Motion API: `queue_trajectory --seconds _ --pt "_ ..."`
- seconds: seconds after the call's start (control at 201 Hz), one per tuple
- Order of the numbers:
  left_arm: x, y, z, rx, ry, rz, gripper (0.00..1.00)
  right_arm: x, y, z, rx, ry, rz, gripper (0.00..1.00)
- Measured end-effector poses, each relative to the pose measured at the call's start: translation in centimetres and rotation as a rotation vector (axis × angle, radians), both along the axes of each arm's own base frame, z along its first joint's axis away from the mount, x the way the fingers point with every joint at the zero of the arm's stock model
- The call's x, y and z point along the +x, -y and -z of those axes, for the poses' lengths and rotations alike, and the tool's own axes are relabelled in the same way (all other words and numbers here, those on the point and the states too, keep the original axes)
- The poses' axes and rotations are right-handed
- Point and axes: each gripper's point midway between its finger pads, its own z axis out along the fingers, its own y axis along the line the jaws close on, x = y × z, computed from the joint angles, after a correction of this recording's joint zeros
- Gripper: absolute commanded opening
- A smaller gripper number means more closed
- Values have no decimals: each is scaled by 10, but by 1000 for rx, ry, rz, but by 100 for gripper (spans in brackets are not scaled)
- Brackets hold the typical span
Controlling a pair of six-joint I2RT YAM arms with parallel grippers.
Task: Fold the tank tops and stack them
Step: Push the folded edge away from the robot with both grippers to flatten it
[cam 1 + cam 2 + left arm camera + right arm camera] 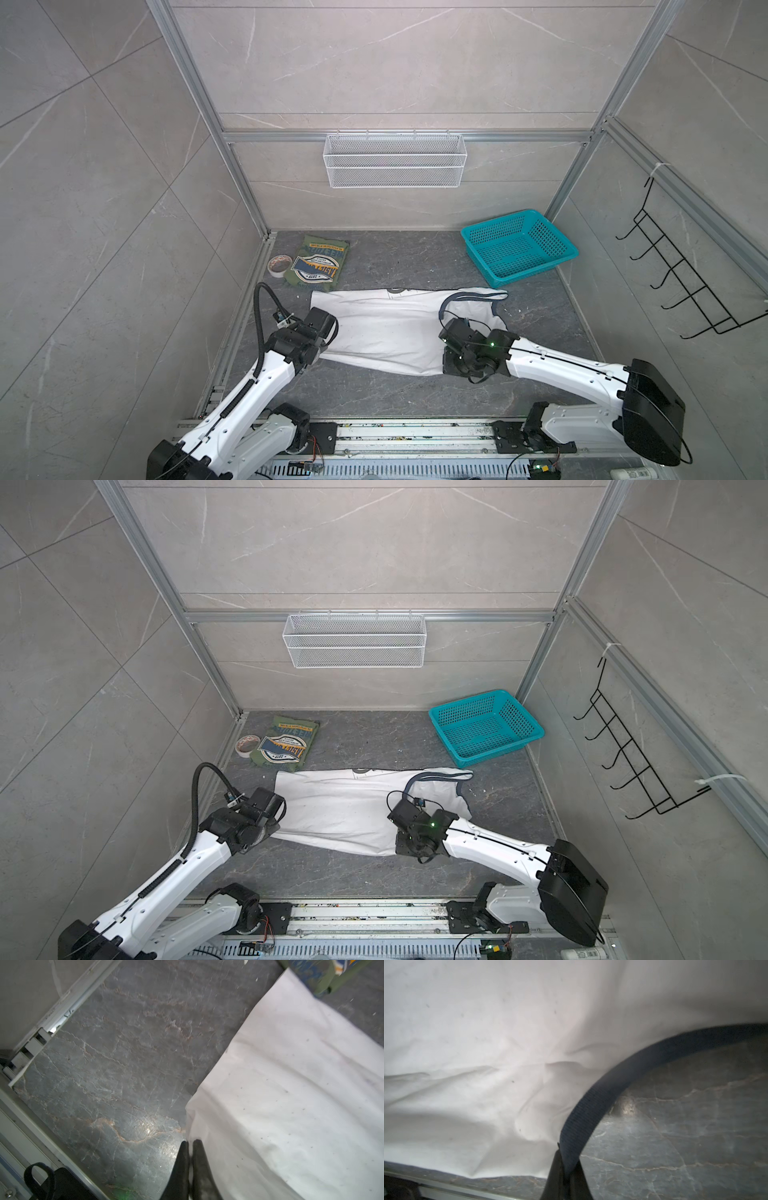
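Two tank tops are seen on the dark table (374, 395) in both top views. The white tank top (386, 328) is spread out in the middle of the table, with its shoulder end toward 3 o'clock. The olive green tank top (321, 262) is folded small and laid at about 10 o'clock, near the back corner, with its picture side up. A roll of tape (276, 273) is set just beside it, on its 9 o'clock side. A teal basket (498, 226) is placed at 2 o'clock, well apart from the green top. The left arm (270, 374) is bent down over the white top's corner at 8 o'clock, and the right arm (552, 365) over its edge at 4 o'clock. The fingers are hidden under the wrists from up here

In the left wrist view, the left gripper (190, 1144) is seen pressed shut, and a corner of the white top's plain edge is pinched between its black fingers. A bit of the green top is seen past the far side of the white cloth

In the right wrist view, the right gripper (568, 1159) is closed tight on the dark trim (591, 1105) at the edge of the white top. The trim is bent in a big curve, and the table is seen beside it
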Motion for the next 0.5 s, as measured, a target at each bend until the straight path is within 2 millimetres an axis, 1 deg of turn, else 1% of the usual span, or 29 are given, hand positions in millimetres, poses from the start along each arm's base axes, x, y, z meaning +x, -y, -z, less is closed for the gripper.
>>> queue_trajectory --seconds 0.1,0.239,0.388,0.498 --pt "24 7 -7 27 7 5 0 28 1 -13 17 6 31 1" --pt "59 12 -2 56 -18 6 0 72 4 -23 1 16 40 0" --pt "91 7 7 76 -41 -16 0 108 5 -23 -15 18 27 1" --pt "107 -1 14 82 -56 -41 0 131 3 -19 -24 14 16 2"
